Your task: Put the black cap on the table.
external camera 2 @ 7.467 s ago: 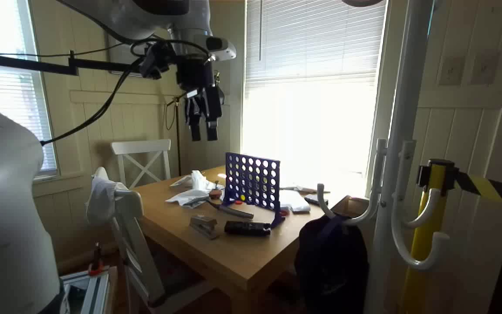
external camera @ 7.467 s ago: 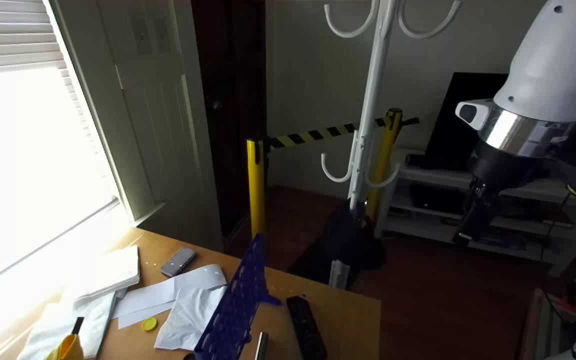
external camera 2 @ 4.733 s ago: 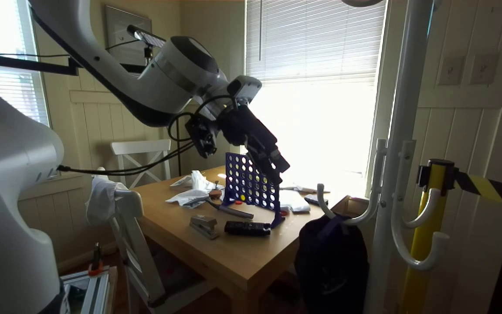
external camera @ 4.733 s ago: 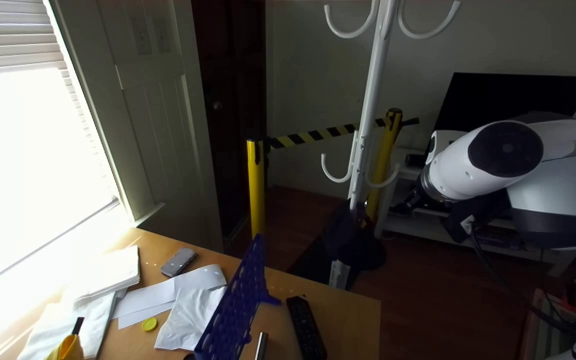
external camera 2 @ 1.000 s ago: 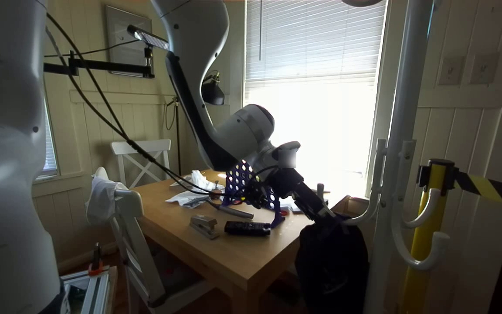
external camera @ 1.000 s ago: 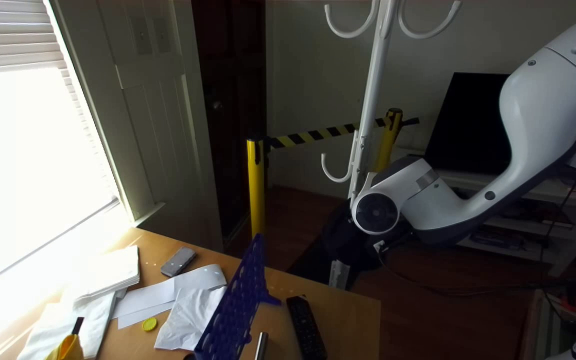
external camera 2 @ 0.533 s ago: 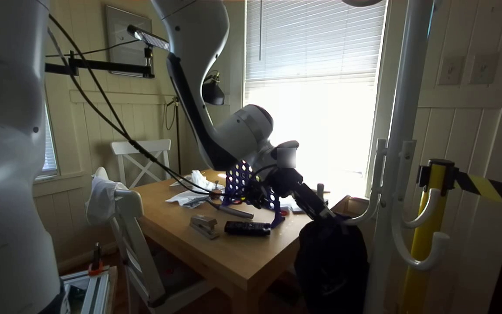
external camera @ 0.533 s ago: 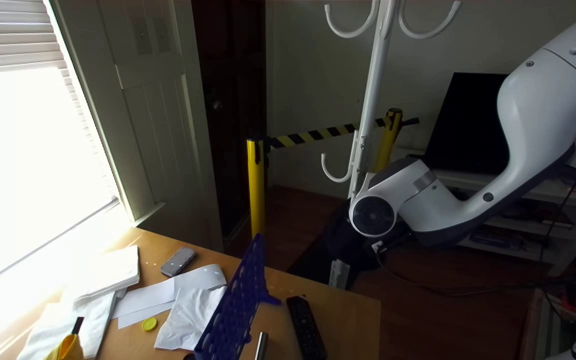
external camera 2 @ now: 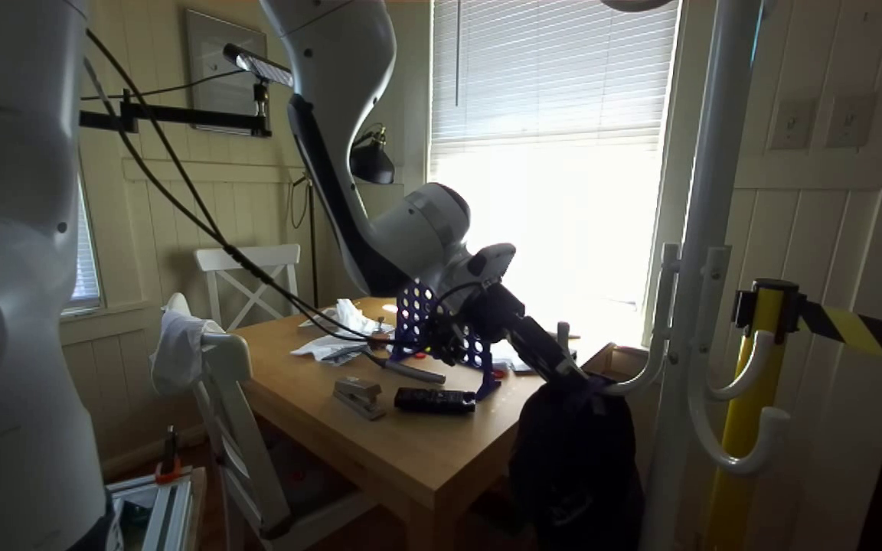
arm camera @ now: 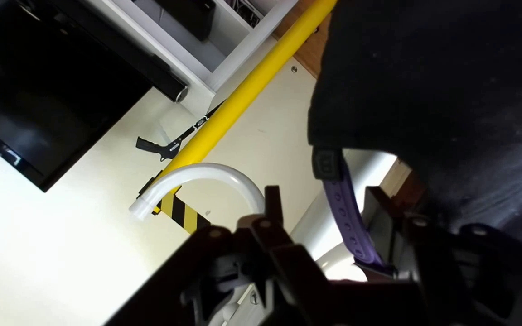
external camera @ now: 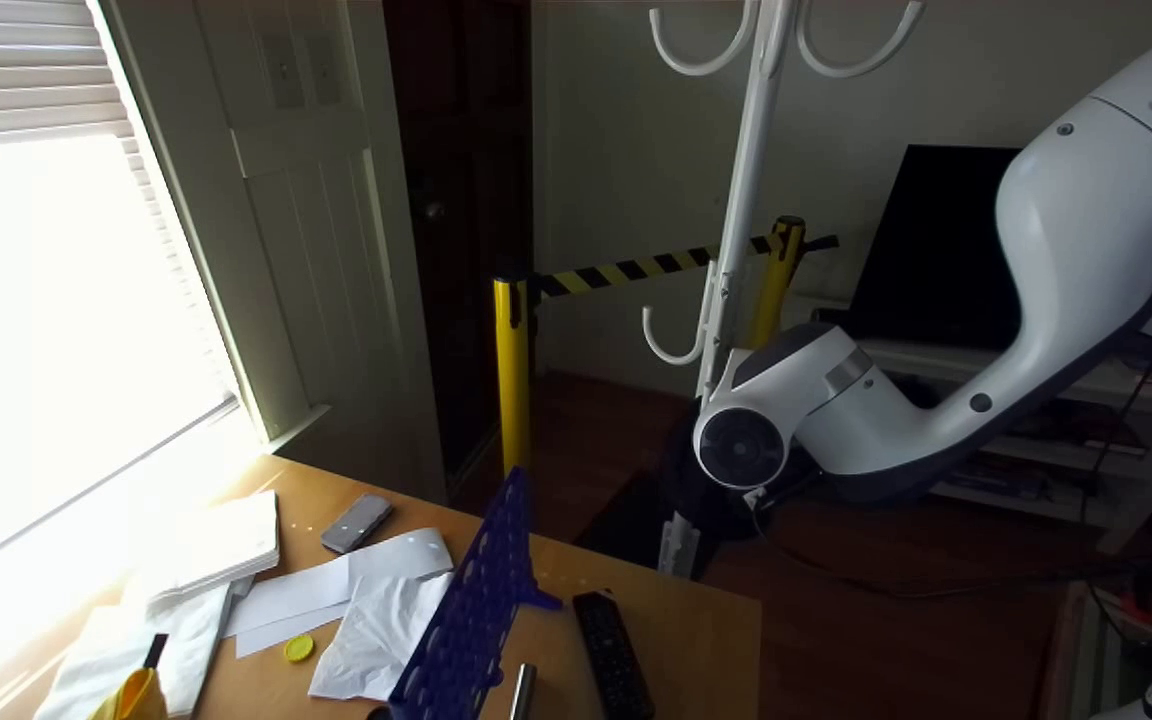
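The black cap (external camera 2: 575, 467) hangs by its purple-blue strap from a low white hook (external camera 2: 644, 376), beside the table's corner. In an exterior view my arm covers part of the cap (external camera: 684, 480). My gripper (arm camera: 324, 198) stands part-way open in the wrist view. The cap's strap (arm camera: 345, 213) runs down between its fingers, lying against the right one and apart from the left. Dark cap fabric (arm camera: 424, 90) fills the upper right there. The wooden table (external camera 2: 426, 451) lies below and beside the arm.
The white coat rack pole (external camera 2: 709, 214) rises right by the cap. On the table stand a blue grid board (external camera: 466, 600), a black remote (external camera: 616, 655), a stapler (external camera 2: 359, 396) and papers (external camera: 381, 640). A yellow post (external camera 2: 751, 428) with striped tape is behind the rack.
Earlier the arm came down from above the table to the cap. In the last half second the gripper has drawn slightly toward the table, and the cap has shifted the same way.
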`<state>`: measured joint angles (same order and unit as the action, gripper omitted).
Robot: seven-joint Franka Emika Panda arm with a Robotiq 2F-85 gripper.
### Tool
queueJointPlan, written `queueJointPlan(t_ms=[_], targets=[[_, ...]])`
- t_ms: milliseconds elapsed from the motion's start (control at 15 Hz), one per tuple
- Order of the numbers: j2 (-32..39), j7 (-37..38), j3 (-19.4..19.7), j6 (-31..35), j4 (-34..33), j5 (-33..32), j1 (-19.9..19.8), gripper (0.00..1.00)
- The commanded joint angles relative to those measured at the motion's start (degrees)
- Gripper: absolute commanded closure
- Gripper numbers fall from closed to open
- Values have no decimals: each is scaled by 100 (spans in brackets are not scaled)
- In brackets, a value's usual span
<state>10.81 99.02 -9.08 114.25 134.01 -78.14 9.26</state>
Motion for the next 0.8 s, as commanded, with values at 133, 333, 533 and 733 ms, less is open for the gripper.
queueJointPlan(t_ms=[133,333,533,733], targets=[[82,254,-31,-418,-67,-389,144,51],[85,250,-36,-357,-30,-712,139,47],[138,221,-27,-316,-26,-910,103,51],[171,180,-32,-246,-14,-916,77,48]])
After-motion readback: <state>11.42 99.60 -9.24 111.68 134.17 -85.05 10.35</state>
